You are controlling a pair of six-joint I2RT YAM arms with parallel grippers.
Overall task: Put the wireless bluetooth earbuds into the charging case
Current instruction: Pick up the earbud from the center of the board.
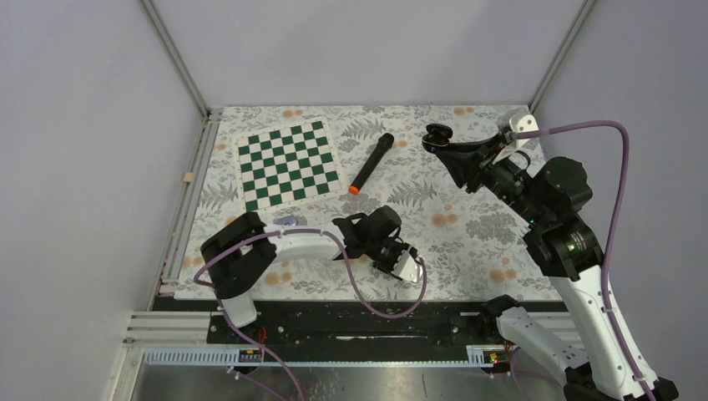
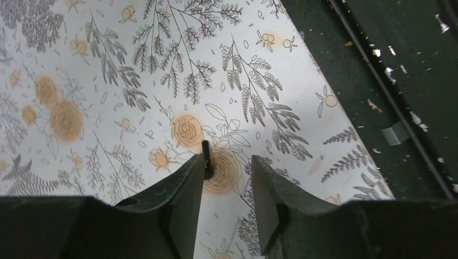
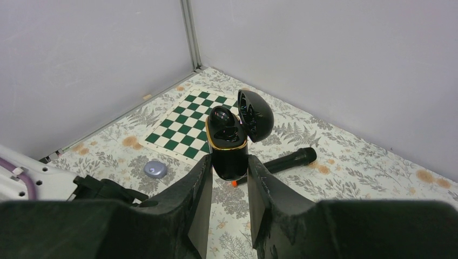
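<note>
My right gripper [image 3: 229, 163] is clamped on a glossy black charging case [image 3: 229, 148] with a gold rim. It holds the case upright in the middle of the right wrist view, with the domed lid [image 3: 256, 115] swung open to the right. I cannot tell whether a bud already sits inside. In the overhead view the case is at the upper right, over the floral-print table cover [image 1: 467, 225].

My left gripper [image 2: 228, 162] is at the bottom centre of the left wrist view, its fingers parted with a clear gap and nothing pinched between them. A tiny black stemmed earbud [image 2: 206, 157] touches the inner tip of the finger on the left of the frame, over an orange rose in the print. The other finger is apart from it. I cannot tell whether the bud rests on the cover or clings to the finger.

Behind the case, a black microphone with an orange tip [image 3: 283, 160] lies beside a green-and-white chequered mat [image 3: 189, 127]. A small round pale purple object [image 3: 155, 170] lies at the lower left.
</note>
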